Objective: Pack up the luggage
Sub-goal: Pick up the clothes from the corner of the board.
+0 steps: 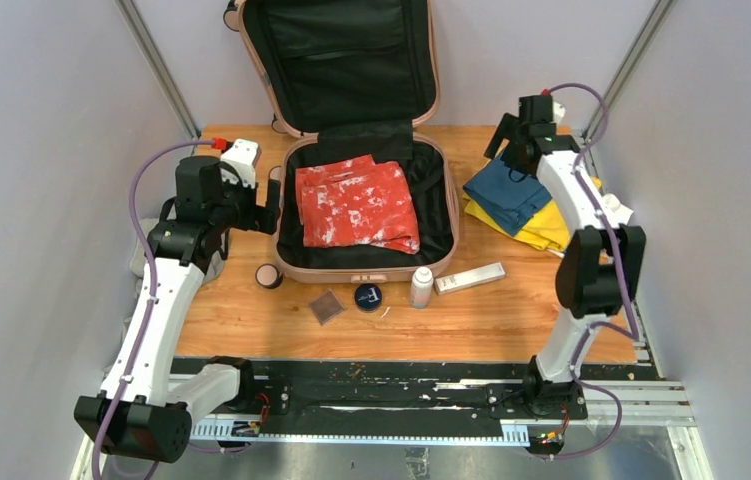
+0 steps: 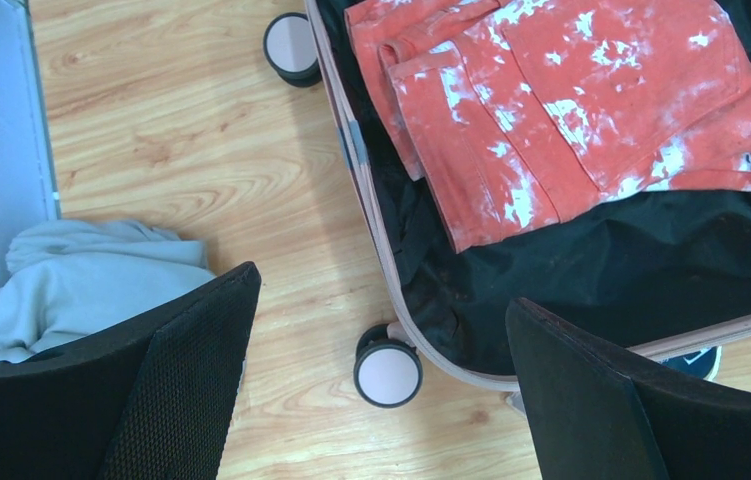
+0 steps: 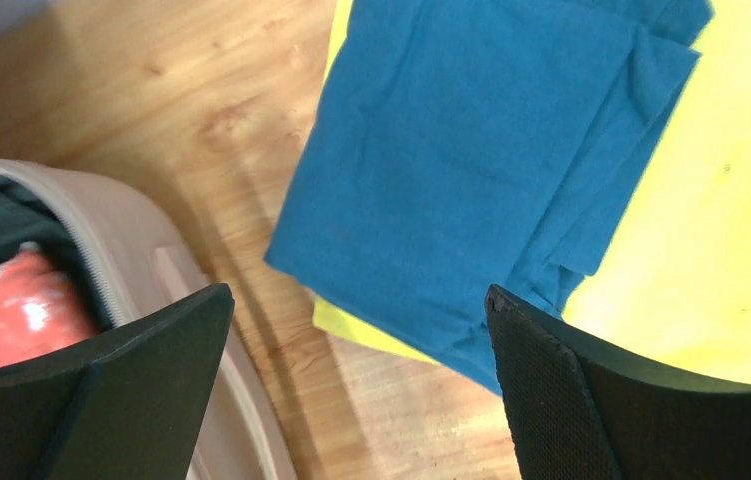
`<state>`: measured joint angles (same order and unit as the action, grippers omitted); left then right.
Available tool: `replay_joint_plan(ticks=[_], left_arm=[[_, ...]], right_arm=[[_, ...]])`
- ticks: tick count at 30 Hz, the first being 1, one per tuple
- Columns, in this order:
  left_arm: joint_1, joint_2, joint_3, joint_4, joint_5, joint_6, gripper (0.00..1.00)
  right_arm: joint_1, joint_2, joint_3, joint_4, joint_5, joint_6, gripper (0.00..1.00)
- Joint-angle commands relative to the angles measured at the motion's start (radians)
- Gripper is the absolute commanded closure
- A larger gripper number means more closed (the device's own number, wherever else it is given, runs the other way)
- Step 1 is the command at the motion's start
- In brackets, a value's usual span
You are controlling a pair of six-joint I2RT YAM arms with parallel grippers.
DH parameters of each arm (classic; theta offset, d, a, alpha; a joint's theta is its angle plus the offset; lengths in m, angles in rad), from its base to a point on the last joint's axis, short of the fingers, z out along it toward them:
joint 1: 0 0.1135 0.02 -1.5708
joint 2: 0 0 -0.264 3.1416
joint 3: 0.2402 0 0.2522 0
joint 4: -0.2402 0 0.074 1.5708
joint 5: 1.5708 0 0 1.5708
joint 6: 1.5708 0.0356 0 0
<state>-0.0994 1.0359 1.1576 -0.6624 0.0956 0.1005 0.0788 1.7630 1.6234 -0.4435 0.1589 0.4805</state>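
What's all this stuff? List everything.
luggage: one, pale pink, open, centre back
patterned garment: one, red-white, inside luggage
blue garment: one, blue, right of luggage
yellow garment: one, yellow, beneath it
pale garment: one, grey, far left
bottle: one, white, front of luggage
long box: one, cream, right of bottle
round tin: one, dark, left of bottle
square packet: one, dark, left of tin
table: one, wood
left gripper: one, black, open, beside luggage
right gripper: one, black, open, over blue garment

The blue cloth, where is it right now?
From above, the blue cloth lies on the right side of the table, on top of a yellow cloth, just right of the open pink suitcase.
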Motion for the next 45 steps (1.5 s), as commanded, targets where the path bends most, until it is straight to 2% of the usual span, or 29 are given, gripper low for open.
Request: replay_joint_plan(ticks=[1, 11, 19, 26, 31, 33, 37, 42, 45], left_arm=[[0.006, 0.023, 0.009, -0.007, 0.041, -0.012, 0.0], [0.005, 0.037, -0.019, 0.015, 0.075, 0.014, 0.0], [0.005, 0.073, -0.014, 0.044, 0.085, 0.001, 0.0], [0.006, 0.085, -0.042, 0.084, 0.05, 0.011, 0.0], [0.005, 0.074, -0.062, 0.104, 0.035, -0.004, 0.0], [0.005, 0.068, -0.069, 0.11, 0.024, -0.007, 0.0], [0.005, 0.051, -0.067, 0.102, 0.011, -0.01, 0.0], [0.005, 0.015, -0.063, 0.096, 0.001, -0.004, 0.0], [0.004, 0.016, -0.057, 0.093, -0.007, -0.002, 0.0]], right_arm=[[0.048, 0.146, 0.155, -0.132, 0.088, -0.02, 0.0], [0.126, 0.488, 0.451, -0.204, 0.335, -0.182, 0.06], [0.148, 0.63, 0.525, -0.197, 0.36, -0.24, 0.09], [0.154, 0.662, 0.538, -0.192, 0.346, -0.251, 0.13], [0.154, 0.644, 0.509, -0.189, 0.352, -0.251, 0.26], [0.154, 0.632, 0.493, -0.189, 0.36, -0.25, 0.41], [0.145, 0.608, 0.473, -0.189, 0.359, -0.245, 0.53], [0.092, 0.514, 0.396, -0.155, 0.246, -0.182, 0.78], [0.079, 0.459, 0.347, -0.119, 0.206, -0.175, 0.87]])
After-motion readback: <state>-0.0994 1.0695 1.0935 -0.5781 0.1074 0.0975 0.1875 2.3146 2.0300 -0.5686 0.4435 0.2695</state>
